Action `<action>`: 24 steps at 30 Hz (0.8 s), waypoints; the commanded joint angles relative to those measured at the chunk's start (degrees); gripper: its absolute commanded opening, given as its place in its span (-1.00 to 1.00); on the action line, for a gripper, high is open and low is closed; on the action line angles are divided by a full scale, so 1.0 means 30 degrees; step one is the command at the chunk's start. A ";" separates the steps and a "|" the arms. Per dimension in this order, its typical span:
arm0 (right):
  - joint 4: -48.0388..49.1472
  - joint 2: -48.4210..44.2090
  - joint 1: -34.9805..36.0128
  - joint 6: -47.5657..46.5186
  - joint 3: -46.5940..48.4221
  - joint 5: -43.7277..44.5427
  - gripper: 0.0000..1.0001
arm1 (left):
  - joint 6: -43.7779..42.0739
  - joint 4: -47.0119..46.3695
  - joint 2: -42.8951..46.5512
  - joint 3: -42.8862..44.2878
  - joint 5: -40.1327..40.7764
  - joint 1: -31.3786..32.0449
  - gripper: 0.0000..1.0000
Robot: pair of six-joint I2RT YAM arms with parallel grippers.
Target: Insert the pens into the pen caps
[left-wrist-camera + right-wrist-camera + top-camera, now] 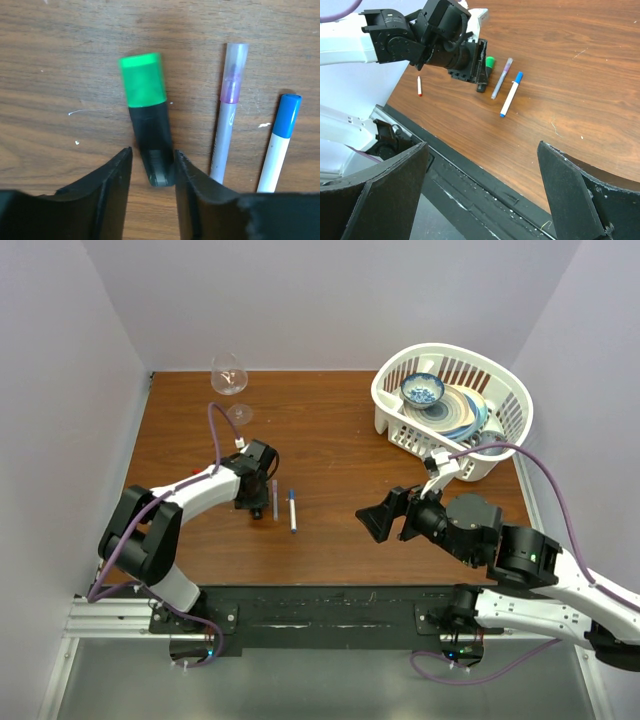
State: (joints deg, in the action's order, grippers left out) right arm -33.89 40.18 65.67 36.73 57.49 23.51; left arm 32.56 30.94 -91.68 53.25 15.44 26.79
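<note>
- My left pincer [153,152] is down at the table [330,440], jaws parted on either side of the tail of the black marker [150,132].
- Not clamping it: there's a gap on one side and the other finger [187,185] sits just beside the barrel. Can't tell if it touches.
- The marker lies flat, its long axis running straight out from between my jaws, green end [142,80] pointing away from me.
- So the jaws close square across the barrel, with no need to turn the wrist.
- The purple-grey pen [227,120] lies just beside the marker, roughly parallel. The white pen [272,165] with the blue cap [287,116] lies beyond that.
- Both are outside my jaws, on the same side.
- A small red-tipped piece [419,86] lies on the far side of my left arm, apart from the three pens. Too small to say if it's a cap.
- My right pincer [380,516] is spread wide with nothing in it, well apart from the pens and facing them.
- My guess: the left arm is far nearer, so any regrip of the marker is its job.
</note>
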 commanded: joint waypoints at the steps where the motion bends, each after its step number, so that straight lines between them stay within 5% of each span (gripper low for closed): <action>1: 0.0369 0.0170 0.0054 0.0179 0.0054 0.0367 0.87 | 0.1188 0.0116 0.1173 0.0353 0.1092 -0.0081 -0.03; 11: 0.0105 0.0053 0.0053 -0.0056 0.0054 0.0367 0.86 | 0.5314 0.2429 0.5126 0.0239 0.4866 -0.3681 0.12; 17: 0.0046 0.0082 0.0024 -0.0173 0.0112 -0.0042 0.86 | 0.5033 0.1905 0.8611 -0.1956 0.5521 -0.8511 0.14; 24: -0.0333 0.0462 0.0054 -0.0524 0.0054 -0.0248 0.86 | 0.4294 0.2198 0.8792 -0.3424 0.3905 -1.5046 0.11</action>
State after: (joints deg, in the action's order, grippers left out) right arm -33.95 40.91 65.67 36.27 57.49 22.94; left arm 45.89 36.64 -65.52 45.47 28.05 -11.75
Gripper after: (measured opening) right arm 0.934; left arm 0.555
